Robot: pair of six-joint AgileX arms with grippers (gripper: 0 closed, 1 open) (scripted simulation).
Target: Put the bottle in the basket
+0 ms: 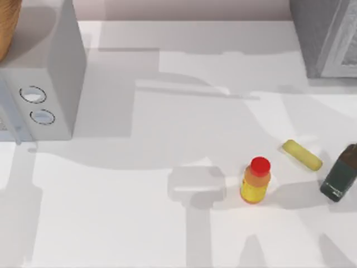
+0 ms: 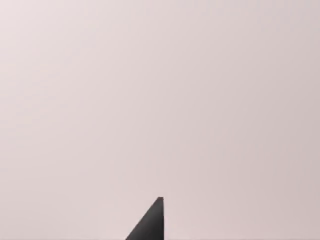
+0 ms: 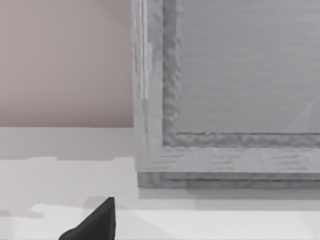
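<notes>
Where the worktop (image 1: pixel 111 212) is seen from above, the basket's (image 1: pixel 8 28) edge is found at the far left corner. A dark tip of the left gripper (image 2: pixel 150 222) is seen against blank wall, and of the right gripper (image 3: pixel 95 222) before a grey cabinet (image 3: pixel 225 100); whether either is released or clenched cannot be told. The bottles are on the right side of the worktop.

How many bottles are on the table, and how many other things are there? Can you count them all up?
Bottles: 2, the yellow-orange bottle with a red cap and the dark green bottle
Yellow stick-shaped things: 1
Grey boxes: 2, left and right
Baskets: 1
Total: 6
</notes>
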